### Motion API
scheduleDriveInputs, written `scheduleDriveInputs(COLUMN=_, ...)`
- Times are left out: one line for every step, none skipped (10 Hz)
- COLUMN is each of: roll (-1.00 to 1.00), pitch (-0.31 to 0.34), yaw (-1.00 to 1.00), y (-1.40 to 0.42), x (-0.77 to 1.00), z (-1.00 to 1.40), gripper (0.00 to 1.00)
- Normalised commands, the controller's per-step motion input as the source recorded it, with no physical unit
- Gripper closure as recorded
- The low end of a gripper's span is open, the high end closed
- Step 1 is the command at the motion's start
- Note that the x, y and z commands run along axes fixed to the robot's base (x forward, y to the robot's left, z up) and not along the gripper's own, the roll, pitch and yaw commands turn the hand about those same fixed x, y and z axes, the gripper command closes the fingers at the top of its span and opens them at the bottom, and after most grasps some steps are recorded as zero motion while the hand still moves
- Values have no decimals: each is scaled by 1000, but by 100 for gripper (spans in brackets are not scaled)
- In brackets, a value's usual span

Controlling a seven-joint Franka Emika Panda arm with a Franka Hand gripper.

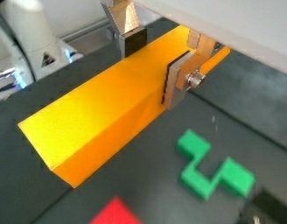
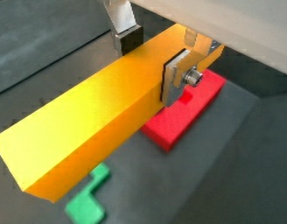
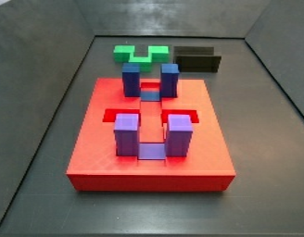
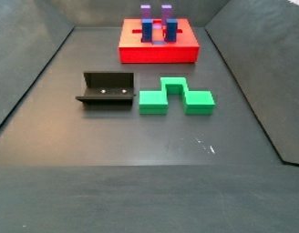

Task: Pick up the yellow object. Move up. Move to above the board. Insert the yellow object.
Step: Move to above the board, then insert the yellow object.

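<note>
Yellow bar (image 1: 105, 109) sits clamped between the gripper's (image 1: 156, 59) two silver fingers (image 1: 177, 80), seen in both wrist views; the grasp is near the middle, the bar jutting out on both sides. Bar is lifted off the dark floor. In a wrist view a green notched block (image 1: 213, 164) lies on the floor beneath; in a wrist view a corner of the red board (image 2: 181, 114) shows under the bar. Neither gripper nor bar appears in the side views. Board (image 3: 148, 139) carries blue blocks (image 3: 158, 80) and purple blocks (image 3: 154, 132) upright. Black fixture (image 4: 108, 91) stands just beside the green block (image 4: 175, 95), well apart from the board (image 4: 159, 45).
</note>
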Motion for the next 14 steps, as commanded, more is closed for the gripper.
scheduleDriveInputs(roll=-14, pitch=166, yaw=-36, y=-1400, x=945, z=220, gripper=100)
scheduleDriveInputs(roll=44, pitch=148, yaw=-9, y=-1400, x=924, z=230, gripper=100)
scheduleDriveInputs(roll=31, pitch=132, yaw=-1, y=-1400, x=969, z=238, gripper=100)
scheduleDriveInputs(roll=56, pitch=156, yaw=-2, y=-967, x=720, z=161, gripper=100)
scheduleDriveInputs(roll=67, pitch=166, yaw=2, y=-718, x=565, z=128, gripper=100)
scheduleDriveInputs(roll=53, pitch=113, yaw=1, y=-309, x=259, z=78, gripper=100)
scheduleDriveInputs(roll=46, pitch=82, yaw=10, y=-223, x=179, z=62, gripper=100)
scheduleDriveInputs(roll=0, pitch=-24, yaw=0, y=0, x=0, z=0, gripper=100)
scheduleDriveInputs(roll=0, pitch=-7, yaw=0, y=0, x=0, z=0, gripper=100)
scheduleDriveInputs(roll=0, pitch=-93, yaw=0, y=-91, x=0, z=-226, gripper=100)
scheduleDriveInputs(roll=-37, pitch=-194, yaw=0, y=0, x=114, z=-394, gripper=100)
scheduleDriveInputs(roll=-37, pitch=-286, yaw=0, y=-51, x=363, z=-663, gripper=100)
scheduleDriveInputs(roll=0, pitch=-284, yaw=0, y=-140, x=380, z=-691, gripper=100)
scheduleDriveInputs(roll=0, pitch=-324, yaw=54, y=-169, x=237, z=-617, gripper=100)
